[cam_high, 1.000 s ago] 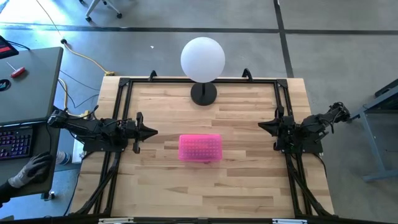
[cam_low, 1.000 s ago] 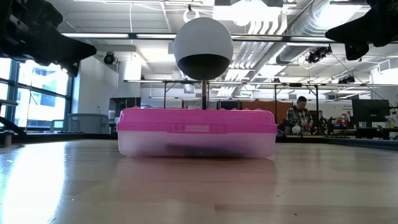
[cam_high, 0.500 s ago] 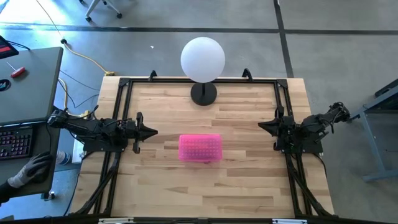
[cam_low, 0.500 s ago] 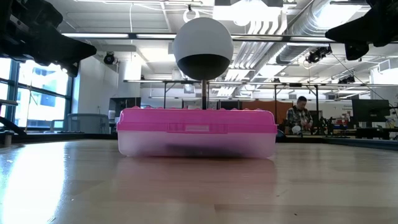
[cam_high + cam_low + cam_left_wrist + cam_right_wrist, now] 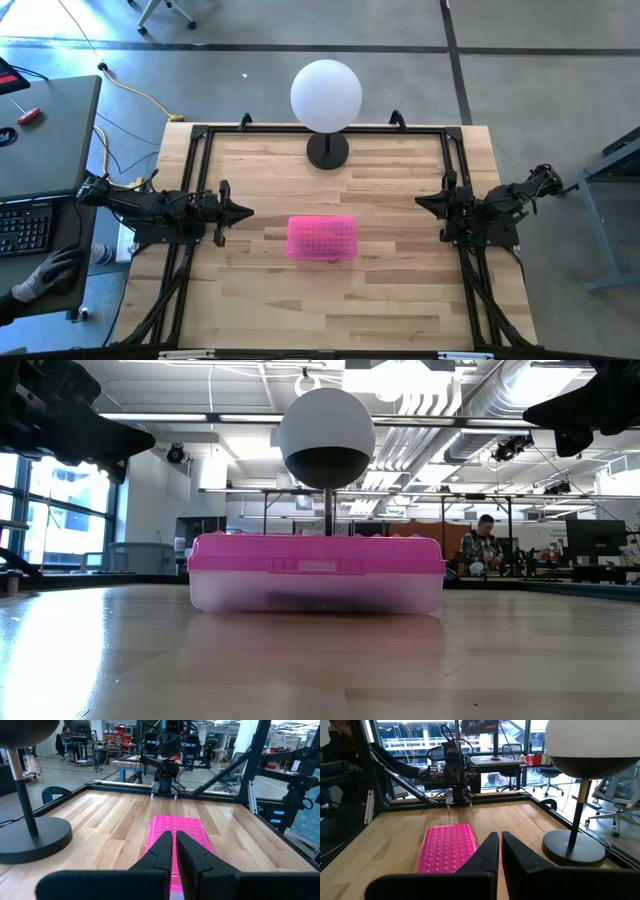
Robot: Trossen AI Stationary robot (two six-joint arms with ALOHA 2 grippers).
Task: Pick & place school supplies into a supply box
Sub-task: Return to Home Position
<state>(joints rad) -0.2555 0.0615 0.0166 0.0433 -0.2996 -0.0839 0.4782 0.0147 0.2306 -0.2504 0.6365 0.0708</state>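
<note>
Pink-lidded supply box (image 5: 322, 238) sits shut, nothing moved vs a sec ago; left gripper (image 5: 246, 211) & right gripper (image 5: 421, 203) parked well apart either side, fingers holding nothing, so job looks done.

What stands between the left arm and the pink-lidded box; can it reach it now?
Probably yes. The left hand, slightly open, sits at the table's left side pointing toward the supply box, with only bare wood between them. The globe lamp stands farther back, off that line. The right hand sits opposite.
</note>
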